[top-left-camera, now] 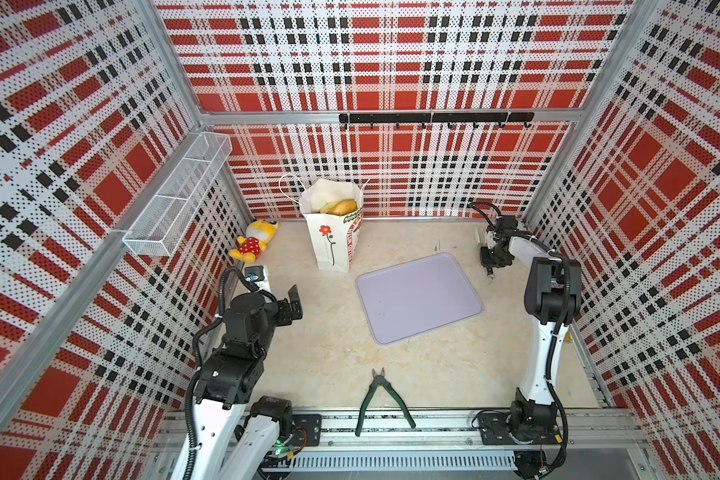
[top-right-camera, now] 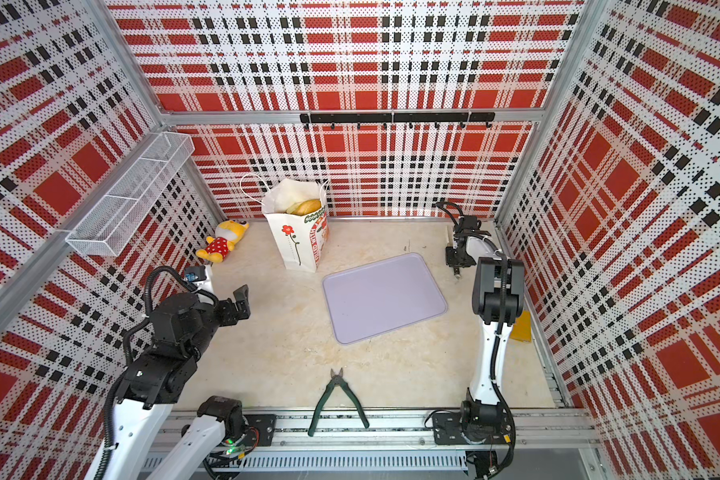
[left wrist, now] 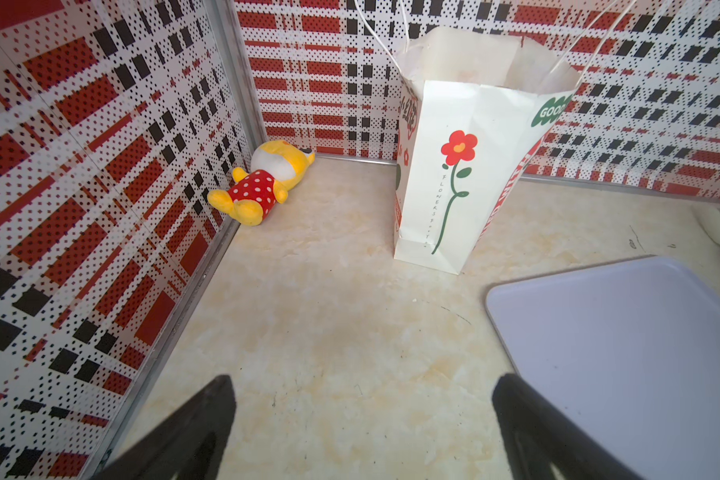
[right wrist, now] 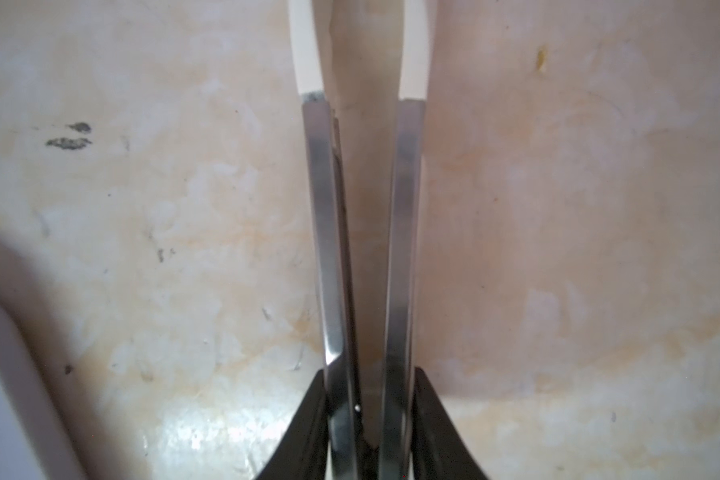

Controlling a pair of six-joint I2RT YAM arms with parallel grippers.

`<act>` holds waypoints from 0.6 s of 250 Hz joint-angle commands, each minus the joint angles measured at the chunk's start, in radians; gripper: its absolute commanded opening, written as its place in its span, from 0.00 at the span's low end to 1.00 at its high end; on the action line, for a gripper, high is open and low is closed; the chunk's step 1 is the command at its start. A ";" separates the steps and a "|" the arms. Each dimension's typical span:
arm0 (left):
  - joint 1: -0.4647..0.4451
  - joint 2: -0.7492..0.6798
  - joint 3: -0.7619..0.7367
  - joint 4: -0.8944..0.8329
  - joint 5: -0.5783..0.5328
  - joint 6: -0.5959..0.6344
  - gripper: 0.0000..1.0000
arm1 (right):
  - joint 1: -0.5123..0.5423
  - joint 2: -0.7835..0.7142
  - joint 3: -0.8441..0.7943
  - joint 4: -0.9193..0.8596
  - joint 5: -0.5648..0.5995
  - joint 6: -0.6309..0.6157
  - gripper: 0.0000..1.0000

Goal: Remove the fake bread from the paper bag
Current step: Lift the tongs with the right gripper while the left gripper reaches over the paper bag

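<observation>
The paper bag (top-left-camera: 332,243) is standing upright at the back of the table (top-left-camera: 329,357). We are seeing the fake bread (top-left-camera: 342,206) only as two golden pieces peeking from its open mouth (whatever lies deeper is being hidden by the bag's walls). In the left wrist view the bread is not showing at all, and the bag's cord handles are running off the frame. The left tool (left wrist: 362,384) is hovering over bare table near the plush doll (top-left-camera: 252,245), its jaws spread wide and holding nothing. The right tool (right wrist: 371,374) is clamping a pair of metal tongs (right wrist: 329,249) near the lilac tray (top-left-camera: 418,297). Their white tips are being cut off at the frame's edge, and in both top views we are barely making them out behind the wrist.
</observation>
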 commanded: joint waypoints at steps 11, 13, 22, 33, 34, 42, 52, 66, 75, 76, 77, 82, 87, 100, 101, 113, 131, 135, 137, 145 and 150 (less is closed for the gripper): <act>-0.020 -0.007 0.040 -0.042 0.017 -0.002 0.99 | -0.002 -0.133 -0.014 -0.004 -0.050 0.021 0.32; -0.022 -0.007 0.043 -0.044 0.016 -0.001 0.99 | -0.002 -0.138 -0.012 -0.007 -0.052 0.023 0.32; -0.030 -0.006 0.048 -0.054 0.010 0.002 1.00 | -0.002 -0.160 -0.007 -0.025 -0.061 0.037 0.33; -0.040 -0.004 0.059 -0.067 -0.001 0.008 0.99 | -0.003 -0.185 0.004 -0.054 -0.076 0.051 0.34; -0.042 -0.003 0.060 -0.068 -0.001 0.008 0.99 | -0.004 -0.187 0.004 -0.057 -0.079 0.051 0.34; -0.050 -0.002 0.067 -0.077 -0.007 0.011 0.99 | -0.004 -0.207 0.009 -0.079 -0.096 0.057 0.35; -0.060 -0.001 0.078 -0.083 -0.013 0.018 0.99 | -0.005 -0.231 0.010 -0.106 -0.122 0.066 0.37; -0.074 0.006 0.095 -0.092 -0.031 0.021 0.99 | -0.007 -0.264 0.013 -0.150 -0.170 0.072 0.39; -0.081 0.013 0.111 -0.100 -0.044 0.017 0.99 | -0.007 -0.283 0.016 -0.185 -0.194 0.077 0.40; -0.082 0.015 0.113 -0.101 -0.045 0.017 0.99 | -0.007 -0.286 0.016 -0.189 -0.196 0.078 0.40; -0.083 0.016 0.116 -0.102 -0.046 0.016 0.99 | -0.007 -0.287 0.017 -0.192 -0.198 0.079 0.40; -0.085 0.024 0.129 -0.108 -0.053 0.015 0.99 | -0.008 -0.300 0.016 -0.213 -0.213 0.083 0.40; -0.087 0.034 0.143 -0.115 -0.059 0.012 0.99 | -0.009 -0.314 0.013 -0.230 -0.231 0.085 0.40; -0.090 0.071 0.187 -0.134 -0.074 0.005 0.99 | -0.014 -0.353 -0.006 -0.267 -0.270 0.102 0.41; -0.090 0.074 0.190 -0.135 -0.074 0.005 1.00 | -0.014 -0.356 -0.008 -0.268 -0.273 0.104 0.41; -0.090 0.117 0.238 -0.150 -0.077 0.005 0.99 | -0.022 -0.401 -0.038 -0.284 -0.313 0.121 0.41; -0.091 0.193 0.321 -0.167 -0.083 0.000 0.99 | -0.038 -0.468 -0.082 -0.313 -0.378 0.148 0.42; -0.091 0.211 0.345 -0.171 -0.082 0.002 0.99 | -0.040 -0.482 -0.093 -0.317 -0.394 0.153 0.42; -0.091 0.221 0.357 -0.173 -0.080 0.002 0.99 | -0.041 -0.490 -0.099 -0.318 -0.401 0.155 0.42; -0.092 0.261 0.401 -0.182 -0.078 0.005 0.99 | -0.043 -0.521 -0.120 -0.329 -0.426 0.159 0.42; -0.091 0.286 0.430 -0.188 -0.075 0.007 0.99 | -0.045 -0.540 -0.132 -0.335 -0.438 0.162 0.42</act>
